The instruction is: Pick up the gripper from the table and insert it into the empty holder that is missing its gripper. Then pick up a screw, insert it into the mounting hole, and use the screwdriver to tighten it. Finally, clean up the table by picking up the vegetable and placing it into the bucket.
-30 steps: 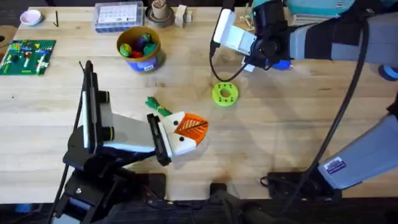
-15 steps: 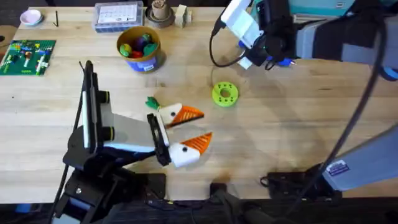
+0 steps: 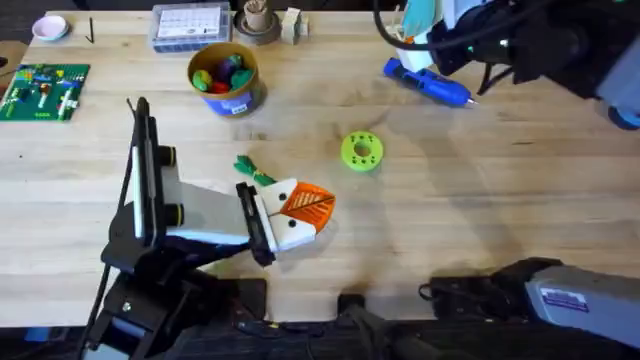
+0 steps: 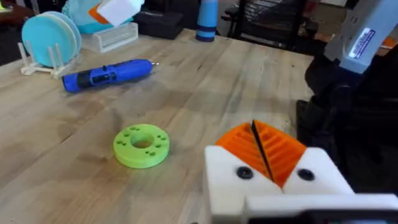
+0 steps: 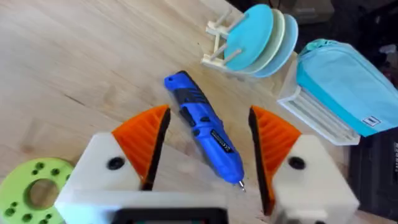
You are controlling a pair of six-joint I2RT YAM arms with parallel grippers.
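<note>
**Right gripper over the screwdriver**

I see my right gripper spread wide, its ribbed orange pads either side of the screwdriver without touching. The smooth blue pen-shaped tool lies flat on the wooden table, thin metal tip toward the right. My left gripper sits pressed together near the vegetable.

Your worktop is pale, matt grained wood. The screwdriver looks like glossy blue plastic with a thin metal tip; the green disc looks like matt plastic.

One screwdriver, one vegetable, one bucket.
</note>
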